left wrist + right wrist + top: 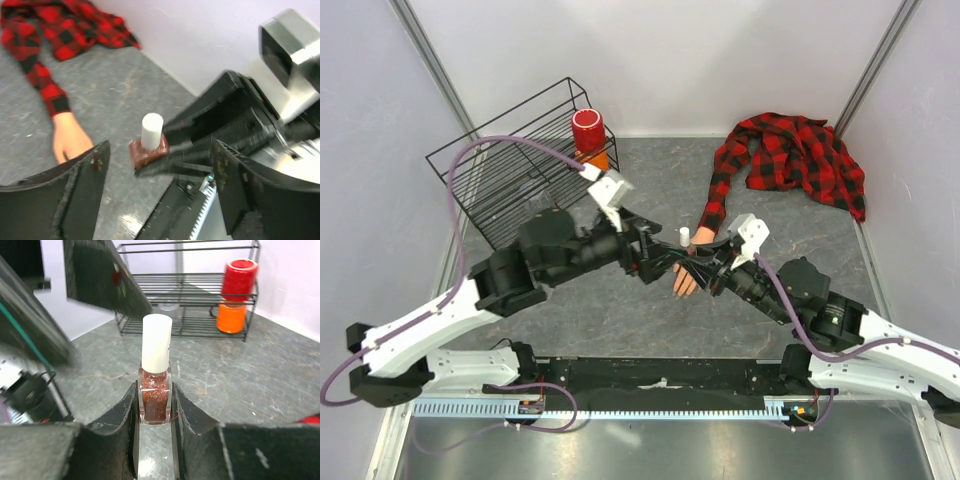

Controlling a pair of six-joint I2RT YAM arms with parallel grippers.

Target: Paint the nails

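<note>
right gripper (155, 405): jaws closed to a narrow gap, pinching the polish bottle (156, 390) by its glass body, one finger on each side
polish bottle: upright, white cap on, glittery red-brown polish inside; in the left wrist view it sits at the tip of the right gripper
left gripper (665, 260): jaws spread wide, gripping nothing; in its own wrist view the bottle shows in the gap between its two fingers (85, 185), clear of both
arms: the two arms meet tip to tip at mid-table, directly over the mannequin hand
mannequin hand (685, 282): pale peach, lying on the table (620, 310), coming out of the plaid sleeve (713, 210); partly hidden under the grippers in the top view
nails (679, 291): at the fingertip end of the mannequin hand, toward the near edge; too small to make out, cannot tell whether there is any paint on them
plaid shirt (795, 155): red and black, bunched at the far right corner, with the sleeve running down to the hand
wire rack (510, 170): black, far left, standing upright on the table
red cup (240, 279): sits on the shelf above the orange cup (231, 317), at the rack's right end
</note>
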